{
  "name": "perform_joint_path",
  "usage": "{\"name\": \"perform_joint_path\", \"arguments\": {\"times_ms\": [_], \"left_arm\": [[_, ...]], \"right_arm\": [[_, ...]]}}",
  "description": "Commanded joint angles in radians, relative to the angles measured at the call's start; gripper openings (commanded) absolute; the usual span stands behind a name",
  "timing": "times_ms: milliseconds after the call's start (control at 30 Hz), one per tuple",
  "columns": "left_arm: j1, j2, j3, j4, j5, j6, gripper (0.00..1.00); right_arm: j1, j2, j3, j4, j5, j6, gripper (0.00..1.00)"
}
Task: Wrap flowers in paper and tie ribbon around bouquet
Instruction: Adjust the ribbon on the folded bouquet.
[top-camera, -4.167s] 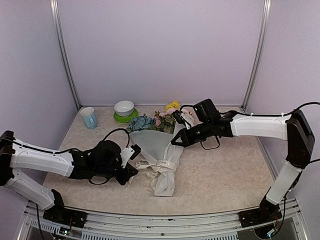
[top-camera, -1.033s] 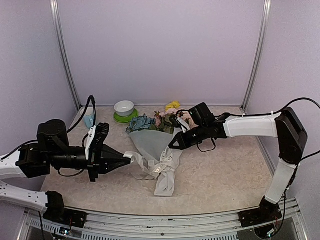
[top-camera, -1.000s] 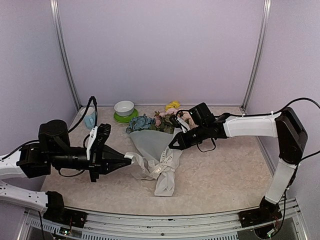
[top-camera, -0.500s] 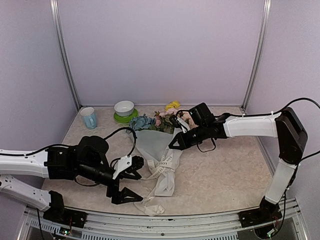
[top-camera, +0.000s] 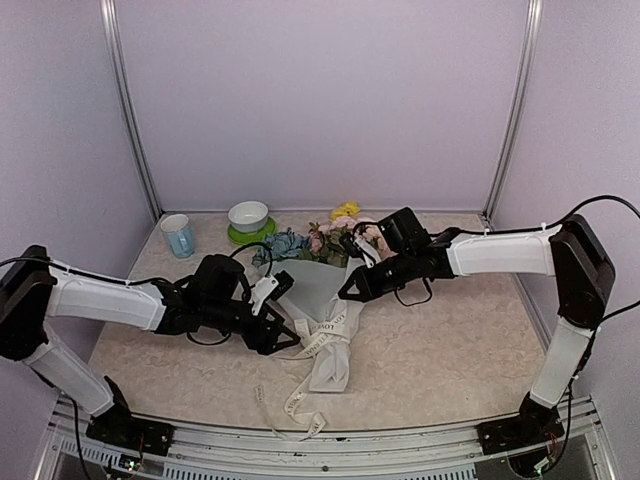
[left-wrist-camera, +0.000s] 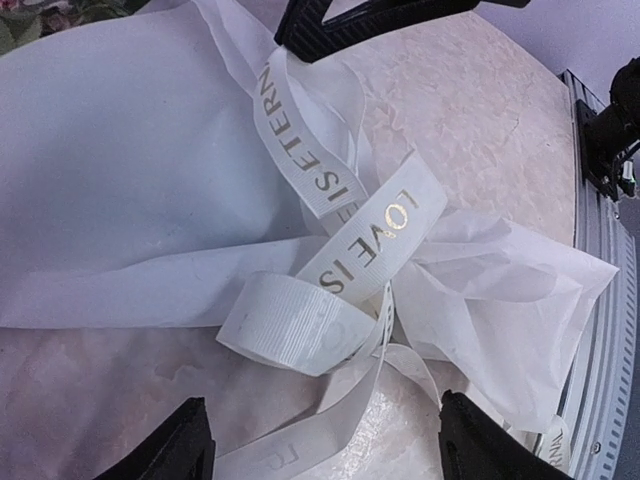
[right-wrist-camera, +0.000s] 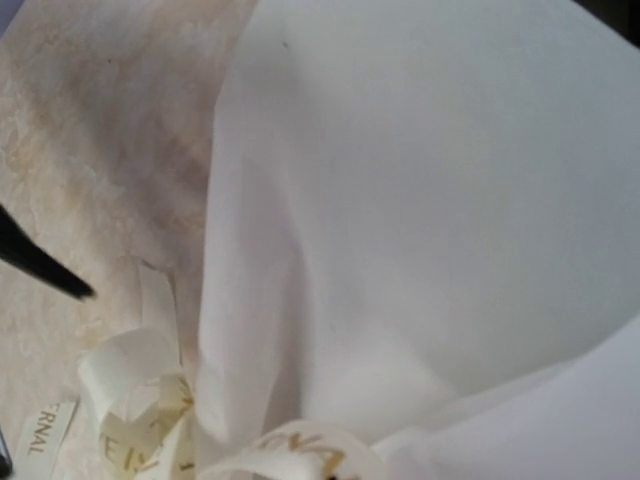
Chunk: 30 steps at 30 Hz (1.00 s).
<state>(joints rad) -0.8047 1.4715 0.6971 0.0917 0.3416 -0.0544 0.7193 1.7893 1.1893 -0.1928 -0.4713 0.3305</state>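
The bouquet lies mid-table: pink, yellow and blue flowers (top-camera: 322, 240) stick out of a cone of white paper (top-camera: 308, 285) (left-wrist-camera: 120, 150) (right-wrist-camera: 420, 200). A cream ribbon (top-camera: 328, 335) (left-wrist-camera: 370, 235) with gold lettering is looped round the cone's narrow end, and one tail (top-camera: 290, 405) trails toward the front edge. My left gripper (top-camera: 285, 336) (left-wrist-camera: 335, 452) is open, its fingertips on either side of the ribbon loop and holding nothing. My right gripper (top-camera: 346, 290) is shut on a ribbon strand at the cone's right side. Its dark fingers (left-wrist-camera: 340, 15) show at the top of the left wrist view.
A blue cup (top-camera: 178, 236) and a white bowl (top-camera: 248, 215) on a green saucer stand at the back left. Metal frame posts and purple walls enclose the table. The front rail (top-camera: 320, 440) runs close below the ribbon tail.
My left gripper let go of the ribbon and opened, swung down toward the front, then came back in beside the knot. The freed tail dropped toward the front edge. My right arm stayed put.
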Motion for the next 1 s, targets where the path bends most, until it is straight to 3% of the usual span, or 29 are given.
{"name": "perform_joint_path", "arguments": {"times_ms": [0,67,233,433,967], "left_arm": [[-0.002,0.073,0.059,0.121,0.091,-0.013,0.77],[-0.001,0.11,0.071,0.146,0.087,-0.021,0.74],[0.016,0.162,0.083,0.194,0.091,-0.046,0.56],[0.019,0.177,0.086,0.206,0.136,-0.039,0.02],[0.086,-0.011,-0.026,0.164,0.018,-0.026,0.0]], "right_arm": [[0.014,-0.037,-0.02,0.011,0.009,-0.002,0.0],[0.014,-0.035,-0.022,0.014,0.01,-0.002,0.0],[0.014,-0.031,-0.023,0.012,0.007,-0.003,0.0],[0.014,-0.033,-0.023,0.005,0.012,-0.005,0.0],[0.012,-0.088,0.001,-0.07,0.081,-0.047,0.0]]}}
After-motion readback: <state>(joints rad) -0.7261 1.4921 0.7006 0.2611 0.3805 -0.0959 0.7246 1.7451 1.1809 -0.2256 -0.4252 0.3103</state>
